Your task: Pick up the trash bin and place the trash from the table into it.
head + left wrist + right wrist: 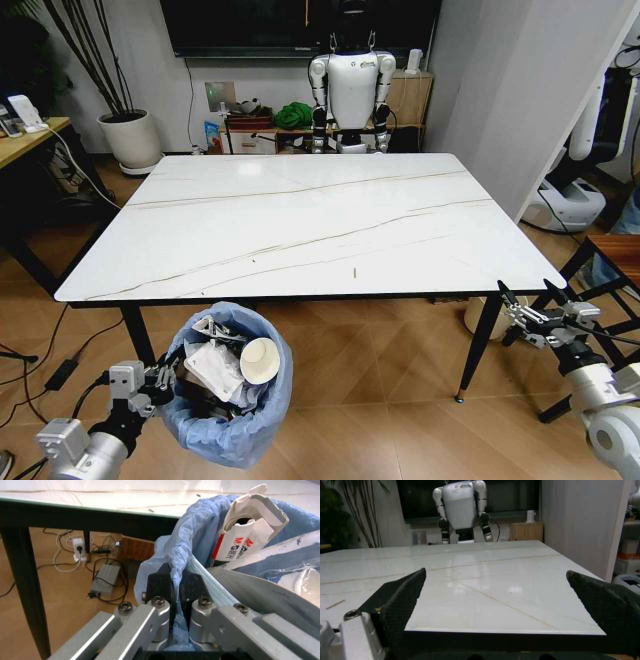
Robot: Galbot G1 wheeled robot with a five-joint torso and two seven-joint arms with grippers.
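The trash bin (232, 410), lined with a crinkled light-blue bag, sits low in front of the table's (300, 220) front-left edge. My left gripper (168, 380) is shut on its rim; in the left wrist view the black fingers (161, 585) pinch the blue bag edge (182, 543). The trash inside includes white wrappers (245, 536) and a paper cup (260, 360). A thin little stick (354, 271) lies on the white marble top. My right gripper (527, 308) is open just off the table's front-right corner, its pads (400, 600) wide apart and level with the tabletop (485, 592).
Another white robot (350, 85) stands beyond the far edge. A potted plant (130, 135) and a wooden desk (30, 135) are at the back left. A black frame chair (605, 275) is close to my right arm. A cream bin (478, 318) stands under the table's right corner. Cables (60, 375) lie on the floor.
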